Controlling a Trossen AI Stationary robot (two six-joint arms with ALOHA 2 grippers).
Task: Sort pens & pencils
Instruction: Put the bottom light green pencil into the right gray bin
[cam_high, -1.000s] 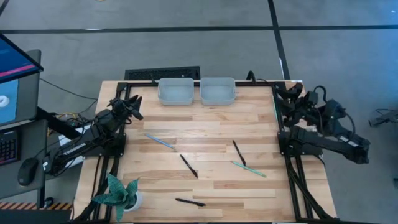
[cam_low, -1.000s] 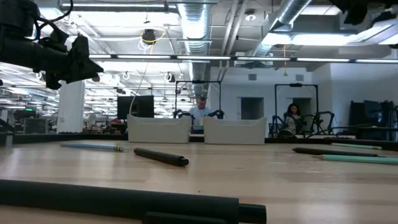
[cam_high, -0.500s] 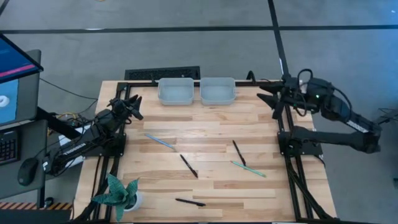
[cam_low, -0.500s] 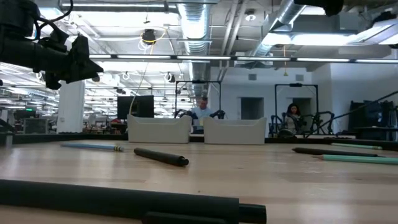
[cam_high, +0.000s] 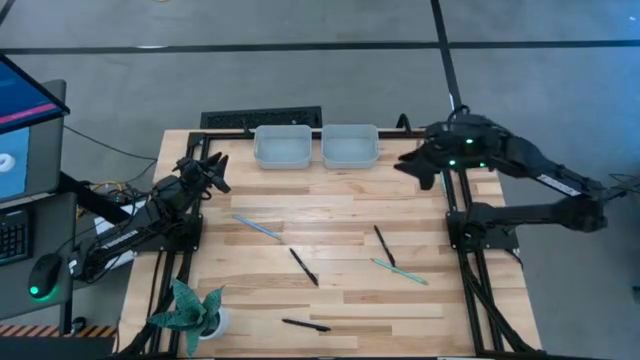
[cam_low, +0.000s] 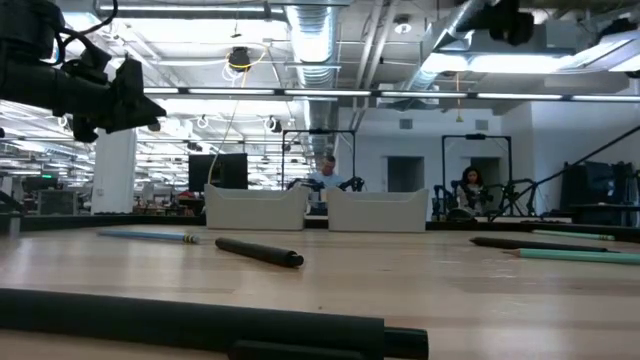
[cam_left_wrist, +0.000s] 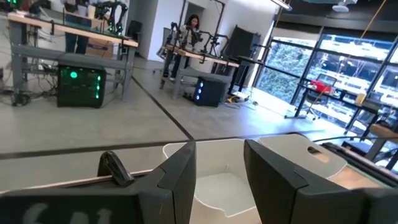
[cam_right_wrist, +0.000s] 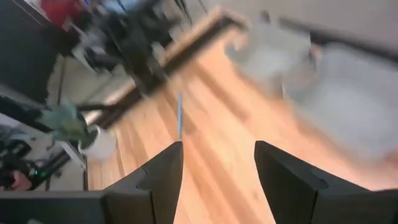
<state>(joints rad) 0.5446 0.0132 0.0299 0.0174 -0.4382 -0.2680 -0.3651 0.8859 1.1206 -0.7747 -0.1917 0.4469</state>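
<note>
Pens & pencils (cam_high: 384, 245) lie loose, diagonal, below the bins (cam_high: 350, 146); right gripper (cam_high: 408, 167), nearer them, fingers parted, empty.

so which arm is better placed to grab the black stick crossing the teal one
Right. The right gripper, fingers open and empty, is above the table's right side, nearer the black writing stick and pale teal stick. The left gripper waits at the left edge.

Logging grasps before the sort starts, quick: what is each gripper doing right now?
Left gripper: open, holding nothing, at the table's left edge.
Right gripper: open, holding nothing, above the table's right rear corner.
</note>
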